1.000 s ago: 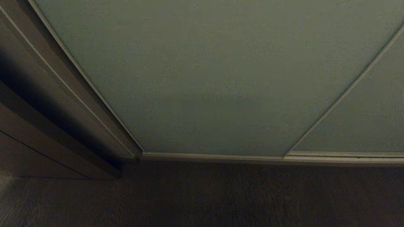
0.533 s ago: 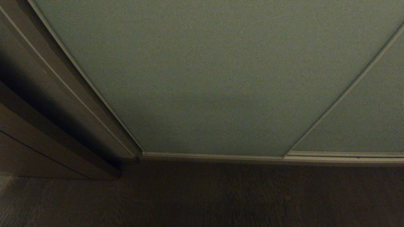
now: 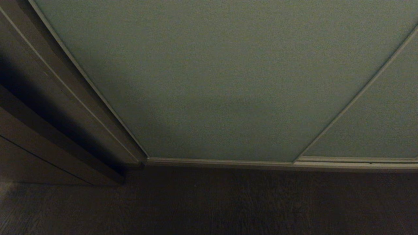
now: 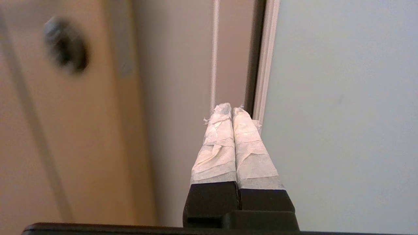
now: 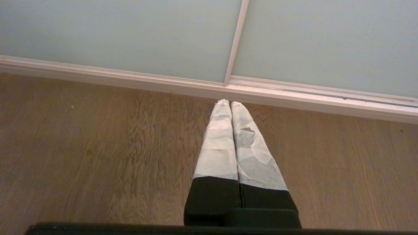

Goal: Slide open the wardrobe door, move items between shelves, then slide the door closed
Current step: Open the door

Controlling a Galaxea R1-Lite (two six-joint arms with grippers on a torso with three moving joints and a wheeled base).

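The sliding wardrobe door (image 3: 212, 81), a pale grey-green panel with a thin light frame, fills most of the head view and is closed. My left gripper (image 4: 232, 109) is shut with nothing in it, its taped tips pointing at the dark gap beside the door's light frame edge (image 4: 266, 58). The same door (image 4: 343, 98) takes up one side of that view. My right gripper (image 5: 227, 103) is shut and empty, hanging over the wooden floor near the door's bottom rail (image 5: 209, 88). Neither arm shows in the head view. The items and the shelves are hidden behind the door.
A dark brown wooden side panel (image 3: 49, 107) stands at the door's left edge. A second door panel (image 3: 382, 124) overlaps on the right. Wooden floor (image 3: 228, 202) runs along the bottom rail. A blurred dark round fitting (image 4: 65, 44) sits on a tan surface.
The head view has not shifted, apart from a slight change in brightness. Neither arm has entered it.
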